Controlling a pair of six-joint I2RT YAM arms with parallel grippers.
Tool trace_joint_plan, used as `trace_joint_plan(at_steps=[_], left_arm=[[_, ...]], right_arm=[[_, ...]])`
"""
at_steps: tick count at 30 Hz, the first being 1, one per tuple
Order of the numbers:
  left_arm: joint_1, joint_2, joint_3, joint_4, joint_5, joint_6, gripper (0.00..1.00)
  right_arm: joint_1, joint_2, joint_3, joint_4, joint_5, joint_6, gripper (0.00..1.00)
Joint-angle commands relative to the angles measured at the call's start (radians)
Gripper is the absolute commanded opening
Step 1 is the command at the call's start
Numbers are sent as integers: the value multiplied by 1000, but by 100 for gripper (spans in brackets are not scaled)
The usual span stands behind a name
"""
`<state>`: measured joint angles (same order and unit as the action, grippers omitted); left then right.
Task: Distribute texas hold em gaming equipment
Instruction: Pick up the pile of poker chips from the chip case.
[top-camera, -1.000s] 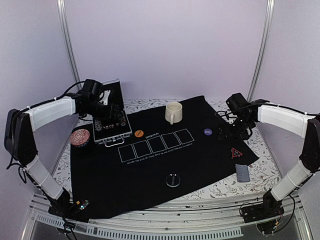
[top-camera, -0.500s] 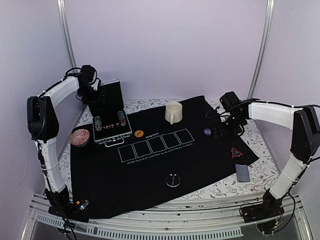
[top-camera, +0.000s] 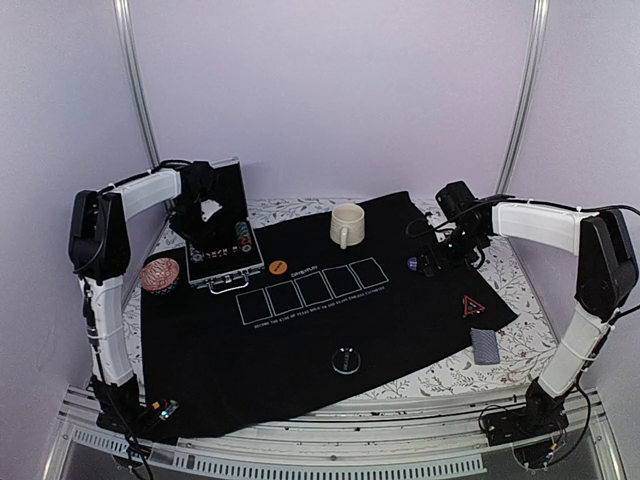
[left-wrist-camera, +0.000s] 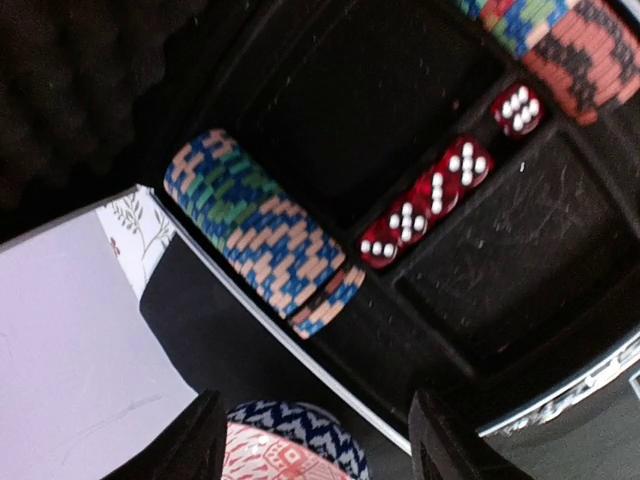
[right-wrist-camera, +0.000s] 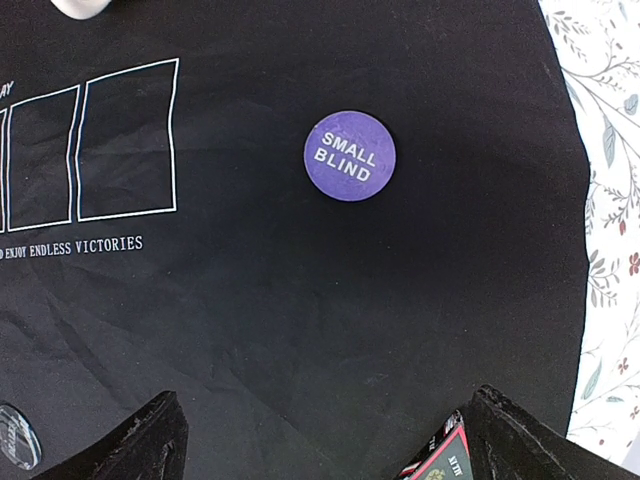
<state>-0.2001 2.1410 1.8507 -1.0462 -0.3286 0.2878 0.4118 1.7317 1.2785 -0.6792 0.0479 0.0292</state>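
An open case (top-camera: 222, 262) at the back left holds rows of striped poker chips (left-wrist-camera: 260, 235) and red dice (left-wrist-camera: 430, 195). My left gripper (top-camera: 212, 232) hovers over the case, open and empty; it also shows in the left wrist view (left-wrist-camera: 315, 450). A purple "SMALL BLIND" disc (right-wrist-camera: 349, 156) lies on the black mat just ahead of my open, empty right gripper (right-wrist-camera: 335, 440), which also shows in the top view (top-camera: 435, 260). An orange disc (top-camera: 278, 267), a red-edged triangle (top-camera: 473, 306) and a dark disc (top-camera: 347, 360) lie on the mat, and grey-blue cards (top-camera: 485, 346) on the floral cloth.
A cream mug (top-camera: 346, 224) stands at the back middle of the black mat (top-camera: 300, 350). A red-patterned bowl (top-camera: 160, 274) sits left of the case. White card outlines (top-camera: 312, 288) are printed mid-mat. A floral cloth (top-camera: 530, 330) borders the mat.
My left arm swung back behind the case lid, then came down over the case again. My right gripper moved left toward the purple disc.
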Motion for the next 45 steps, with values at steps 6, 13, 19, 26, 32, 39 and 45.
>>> trace_joint_plan(at_steps=[6,13,19,26,32,39,45], left_arm=[[33,-40,-111,102,17,159,65],[46,6,-101,155,9,158,58],[49,36,-94,178,17,160,54],[51,74,-93,201,30,163,51],[46,108,-93,237,8,175,50],[33,55,-176,240,41,158,50],[27,15,-217,267,61,165,50]], right_arm=[[1,-29,9,14,1,-13,99],[1,-19,10,9,0,-17,99],[0,-16,7,12,3,-17,99],[1,-6,12,8,-2,-18,99],[0,3,12,6,-4,-18,99],[1,10,12,1,-4,-18,99],[0,21,19,-3,-9,-18,99]])
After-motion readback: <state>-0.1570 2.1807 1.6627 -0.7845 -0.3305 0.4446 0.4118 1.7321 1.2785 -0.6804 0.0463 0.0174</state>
